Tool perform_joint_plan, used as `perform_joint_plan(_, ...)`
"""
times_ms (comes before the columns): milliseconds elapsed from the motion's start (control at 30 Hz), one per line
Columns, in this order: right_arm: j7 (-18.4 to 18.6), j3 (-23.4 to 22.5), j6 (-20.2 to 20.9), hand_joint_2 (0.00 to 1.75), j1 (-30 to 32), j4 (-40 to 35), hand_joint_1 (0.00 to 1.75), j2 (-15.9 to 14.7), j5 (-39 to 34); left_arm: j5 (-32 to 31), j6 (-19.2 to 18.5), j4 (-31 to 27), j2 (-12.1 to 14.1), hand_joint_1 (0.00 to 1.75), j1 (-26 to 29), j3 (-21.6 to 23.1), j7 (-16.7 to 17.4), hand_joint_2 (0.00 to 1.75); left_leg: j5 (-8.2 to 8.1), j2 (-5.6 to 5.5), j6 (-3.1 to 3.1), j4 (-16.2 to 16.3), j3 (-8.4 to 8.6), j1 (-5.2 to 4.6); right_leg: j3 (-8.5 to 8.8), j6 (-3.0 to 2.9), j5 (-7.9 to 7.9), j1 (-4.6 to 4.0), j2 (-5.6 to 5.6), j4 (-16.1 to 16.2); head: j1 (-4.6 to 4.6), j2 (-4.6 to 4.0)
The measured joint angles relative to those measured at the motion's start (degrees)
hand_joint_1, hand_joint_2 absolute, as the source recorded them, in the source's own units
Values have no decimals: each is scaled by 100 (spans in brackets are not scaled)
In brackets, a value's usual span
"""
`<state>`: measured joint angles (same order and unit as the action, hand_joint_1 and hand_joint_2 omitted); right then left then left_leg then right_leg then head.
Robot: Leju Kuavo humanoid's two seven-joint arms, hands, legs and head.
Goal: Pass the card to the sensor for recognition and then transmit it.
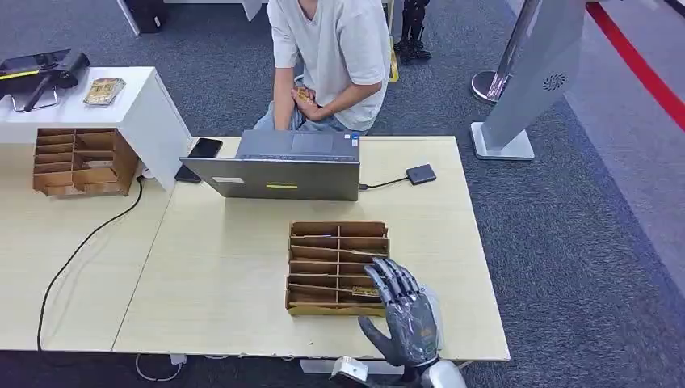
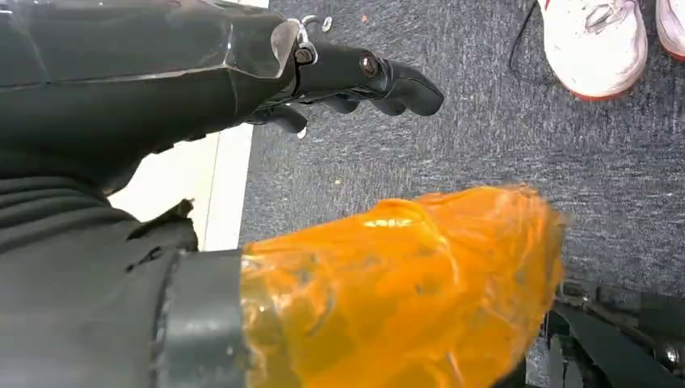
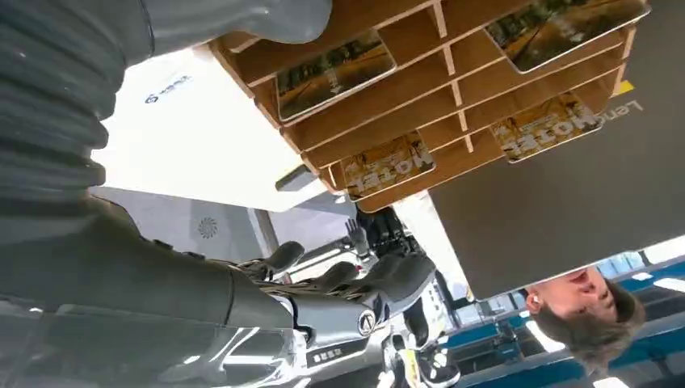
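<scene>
Cards (image 3: 335, 71) stand in the slots of the wooden rack (image 1: 338, 267) on the table (image 1: 226, 275), long axes across it. Right hand (image 1: 401, 311) hovers at the rack's near right corner, fingers (image 1: 393, 279) spread and empty, nearer than the left hand (image 2: 355, 77), which hangs over the floor, open and empty.

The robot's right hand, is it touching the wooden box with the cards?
Cannot tell. In the head view the right hand overlaps the wooden card organizer at its near corner, but neither contact nor a gap shows plainly.
</scene>
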<state>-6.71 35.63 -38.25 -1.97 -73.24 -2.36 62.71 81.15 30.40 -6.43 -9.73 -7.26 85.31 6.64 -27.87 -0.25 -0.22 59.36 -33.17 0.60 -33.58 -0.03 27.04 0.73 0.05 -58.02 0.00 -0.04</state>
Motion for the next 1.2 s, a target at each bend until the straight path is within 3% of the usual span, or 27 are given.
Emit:
perform_joint_plan(233,52,-37,11,175,-85,88,37,31,50,-9,-7,0,0,0,0,11,0,0,0,0,0,0,0,0,0,0,0,0,0,0,-2,0)
perform_joint_plan(267,52,-39,11,175,-91,98,65,33,55,-9,-7,0,0,0,0,13,0,0,0,0,0,0,0,0,0,0,0,0,0,0,0,0)
perform_joint_plan(300,52,-39,11,175,-97,105,120,37,55,-9,-7,0,0,0,0,15,0,0,0,0,0,0,0,0,0,0,0,0,0,0,0,0)
perform_joint_plan(333,52,-39,11,175,-99,109,120,41,55,-9,-7,0,0,0,0,15,0,0,0,0,0,0,0,0,0,0,0,0,0,0,-2,0)
perform_joint_plan(400,52,-39,11,175,-104,122,77,46,55,-9,-7,0,0,0,-1,22,0,0,0,0,0,0,0,0,0,0,0,0,0,0,-2,0)
perform_joint_plan(433,52,-39,11,175,-106,131,77,46,55,-9,-7,0,0,0,0,26,0,0,0,0,0,0,0,0,0,0,0,0,0,0,0,0)
perform_joint_plan(467,52,-39,11,175,-106,136,66,46,55,-9,-7,0,0,0,0,28,0,0,0,0,0,0,0,0,0,0,0,0,0,0,0,0)
perform_joint_plan(900,52,-39,11,175,-125,179,54,48,57,-9,-7,0,0,0,-1,39,0,0,0,0,0,0,0,0,0,0,0,0,0,0,-2,0)
perform_joint_plan(1200,52,-39,15,175,-130,186,58,61,57,9,-7,0,0,0,0,39,-4,0,0,0,0,0,0,0,0,0,0,0,0,0,0,0)
